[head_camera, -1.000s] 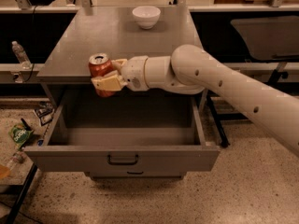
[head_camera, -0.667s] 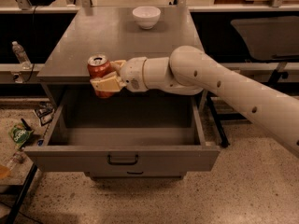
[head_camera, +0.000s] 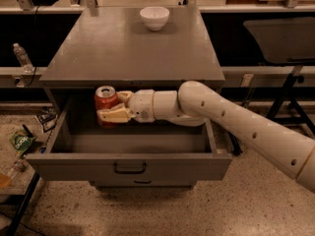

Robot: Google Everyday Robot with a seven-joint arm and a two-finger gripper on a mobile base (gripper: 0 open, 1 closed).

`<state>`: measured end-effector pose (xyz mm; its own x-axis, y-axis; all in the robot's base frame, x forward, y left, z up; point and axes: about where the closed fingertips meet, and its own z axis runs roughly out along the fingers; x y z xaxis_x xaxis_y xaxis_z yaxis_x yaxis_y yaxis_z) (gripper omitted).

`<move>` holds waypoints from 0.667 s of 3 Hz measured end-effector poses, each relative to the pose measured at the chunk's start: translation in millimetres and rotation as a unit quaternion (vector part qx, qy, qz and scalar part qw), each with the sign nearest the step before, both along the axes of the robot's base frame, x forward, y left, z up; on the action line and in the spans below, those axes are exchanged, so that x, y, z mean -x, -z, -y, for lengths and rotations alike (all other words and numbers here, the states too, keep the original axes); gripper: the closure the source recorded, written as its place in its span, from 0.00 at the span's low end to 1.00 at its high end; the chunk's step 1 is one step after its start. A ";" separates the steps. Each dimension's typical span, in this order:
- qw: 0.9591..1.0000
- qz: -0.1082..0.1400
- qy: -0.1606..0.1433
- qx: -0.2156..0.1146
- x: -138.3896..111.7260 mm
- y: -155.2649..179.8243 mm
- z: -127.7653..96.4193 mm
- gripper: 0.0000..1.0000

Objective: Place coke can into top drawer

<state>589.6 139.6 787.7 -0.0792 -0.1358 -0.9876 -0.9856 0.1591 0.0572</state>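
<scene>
The gripper (head_camera: 111, 107) is squeezing the coke can (head_camera: 104, 98) from the can's right side. The can is standing up straight inside the open top drawer (head_camera: 74, 165), near its back left corner. The drawer floor is lying just below, so the next move looks like straight down.

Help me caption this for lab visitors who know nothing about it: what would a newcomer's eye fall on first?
First, the pale robot arm reaching in from the right, its gripper clamped on the red coke can, which it holds upright at the back left of the open top drawer. Next, the white bowl sitting near the far edge of the grey cabinet top.
</scene>
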 end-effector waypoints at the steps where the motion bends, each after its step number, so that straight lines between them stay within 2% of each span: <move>1: 0.999 0.014 -0.032 0.015 2.5 31.7 -5.1 1.00; 2: 0.999 0.016 -0.045 0.024 2.7 65.6 -8.7 1.00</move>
